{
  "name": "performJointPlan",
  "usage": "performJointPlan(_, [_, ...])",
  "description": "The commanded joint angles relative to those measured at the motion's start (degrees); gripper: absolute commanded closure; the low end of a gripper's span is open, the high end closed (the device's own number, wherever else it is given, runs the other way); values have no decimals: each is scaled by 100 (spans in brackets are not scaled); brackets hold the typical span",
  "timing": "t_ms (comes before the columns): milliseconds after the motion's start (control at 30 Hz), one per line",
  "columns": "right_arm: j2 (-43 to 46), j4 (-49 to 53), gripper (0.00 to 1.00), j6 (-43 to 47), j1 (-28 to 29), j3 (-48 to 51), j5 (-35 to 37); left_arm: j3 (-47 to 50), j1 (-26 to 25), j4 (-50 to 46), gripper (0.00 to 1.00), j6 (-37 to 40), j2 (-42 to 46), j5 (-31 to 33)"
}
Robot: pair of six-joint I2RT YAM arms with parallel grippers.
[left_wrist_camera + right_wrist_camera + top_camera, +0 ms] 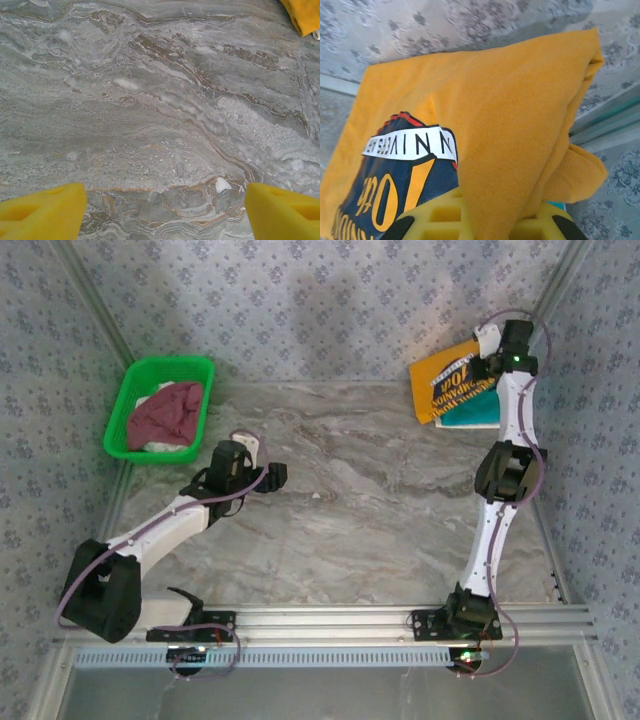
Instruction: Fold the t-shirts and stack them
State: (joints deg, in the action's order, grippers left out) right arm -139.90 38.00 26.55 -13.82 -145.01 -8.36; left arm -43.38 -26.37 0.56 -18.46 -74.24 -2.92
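Two pincers: left pincer [272, 477] gapes wide over open bench [380, 500], holding nothing; right pincer [505, 220] clamped on orange-yellow t-shirt [495, 100] at far-right edge.

The left arm [170, 525] stretches low from its base, forward and rightward, and the fingers [45, 212] of its gripper [272, 477] are spread wide. The right arm [497, 500] stands tall, bent at the elbow, reaching far forward. Its gripper [490, 222] is clamped on the shirt [485, 115].
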Motion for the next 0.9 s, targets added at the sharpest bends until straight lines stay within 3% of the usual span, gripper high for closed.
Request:
performJointPlan(0, [-227,-578,100,123,-218,-6,186,-277,18,-159,17,132,187,96])
performJointPlan(200, [-631,-1010,98,70,-453,67,599,-346,18,-195,17,123,112,132])
performJointPlan(233, [-697,-1119,90,74,-463,69,787,-375,18,-213,17,131,90,170])
performJointPlan(300, [-801,-1268,46,131,-472,43,1131,-416,26,-245,17,149,60,208])
performJointPlan(367, [-834,-1189,51,258,-472,-19,1285,-443,27,-263,17,143,34,293])
performJointPlan(400, [-819,-1219,49,206,-472,-19,1426,-444,27,-251,17,149,41,345])
performJointPlan(500, [-659,-1289,29,-68,-473,58,1768,-386,42,-164,17,105,40,489])
performJointPlan(600, [-230,-1326,21,-528,-446,431,1686,-324,94,-79,17,54,3,576])
performJointPlan(667, [255,-1498,19,-903,-402,1029,1525,-250,155,-4,16,3,49,687])
performJointPlan(800, [1662,-2442,17,-1662,-202,3141,1294,128,494,423,15,-218,386,1039])
performJointPlan(867, [2210,-2684,17,-2015,-14,4051,1484,440,796,823,7,-313,644,1095])
